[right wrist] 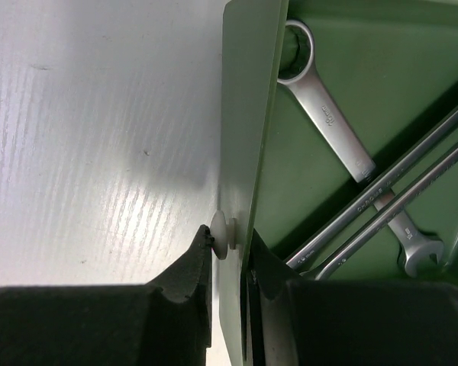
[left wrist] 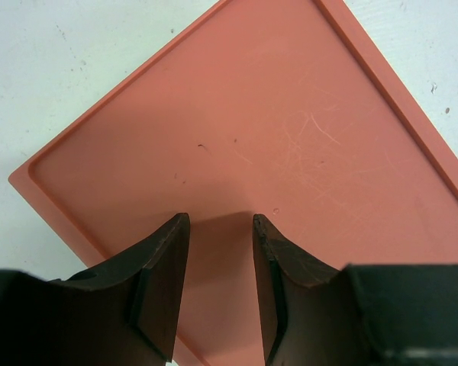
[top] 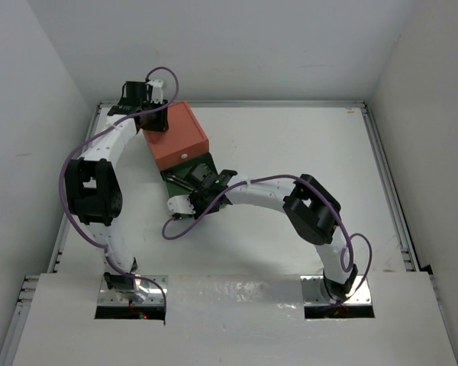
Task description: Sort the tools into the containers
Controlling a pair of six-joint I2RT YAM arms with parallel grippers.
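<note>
Right gripper (right wrist: pixel 229 259) pinches the green drawer (right wrist: pixel 240 114) front edge at the knob (right wrist: pixel 224 232), wrenches (right wrist: pixel 328 122) just inside; left gripper (left wrist: pixel 220 267) spread above the orange top (left wrist: pixel 275 114).

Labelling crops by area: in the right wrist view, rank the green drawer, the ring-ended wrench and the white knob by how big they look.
Largest to smallest:
1. green drawer, filling the right half
2. ring-ended wrench
3. white knob, smallest even though nearest the camera
</note>
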